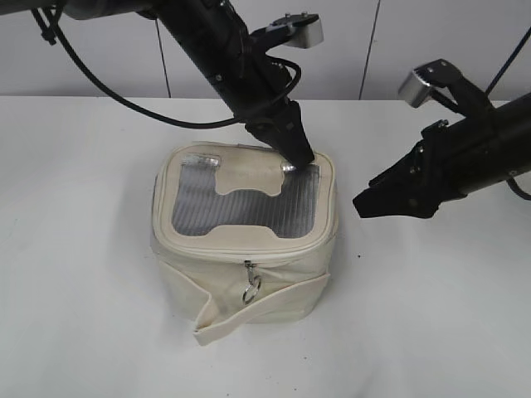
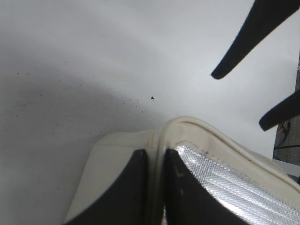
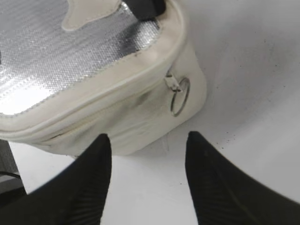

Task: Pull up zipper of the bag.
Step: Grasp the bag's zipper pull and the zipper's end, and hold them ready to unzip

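White table (image 1: 431, 332); my left gripper (image 2: 154, 187) pinches the bag (image 1: 249, 282) rim, right gripper (image 3: 147, 154) spread near the untouched zipper (image 3: 174, 86).

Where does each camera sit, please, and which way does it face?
Exterior: in front, raised, slanting down on the bag and both arms.
Left wrist: on the left gripper, pinching the bag's rim; right gripper's fingers beyond.
Right wrist: behind the open right gripper, facing a ring pull.
Shared: the bag's mesh top.
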